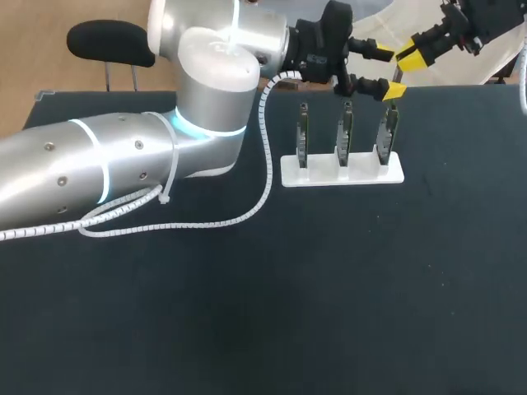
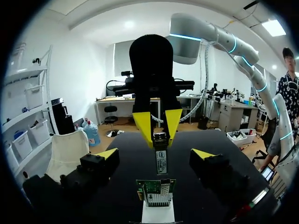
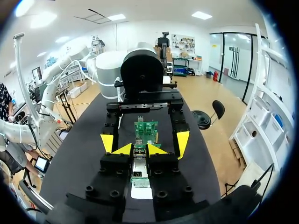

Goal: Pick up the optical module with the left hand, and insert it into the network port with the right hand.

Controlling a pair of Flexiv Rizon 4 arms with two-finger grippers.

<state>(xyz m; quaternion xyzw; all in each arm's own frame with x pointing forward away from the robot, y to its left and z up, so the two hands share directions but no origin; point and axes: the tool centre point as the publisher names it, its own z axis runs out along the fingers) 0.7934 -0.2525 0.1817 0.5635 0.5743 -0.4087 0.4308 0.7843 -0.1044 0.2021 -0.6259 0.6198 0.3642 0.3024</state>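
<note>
The pickup and the handover look done to me: the optical module (image 2: 161,161) is in my right tool (image 2: 158,133), whose two yellow tips pinch its upper end from both sides, so the module hangs straight down from them. My left tool (image 1: 387,71) holds nothing. Its fingers are spread wide, one on each side of the module and touching neither it nor anything else. What is left is the insertion itself. The module's lower end sits just above the green board (image 2: 155,191) that carries the network port, and I can see a narrow gap between them, so I judge it lined up but not yet entered. That board stands upright in the white stand (image 1: 342,174) on the dark counter (image 1: 329,288). From the head view it seems to be the one at the stand's right end, with two more boards beside it. I reckon the task is past halfway: a straight push down with the right arm remains, with the left arm kept clear.
</note>
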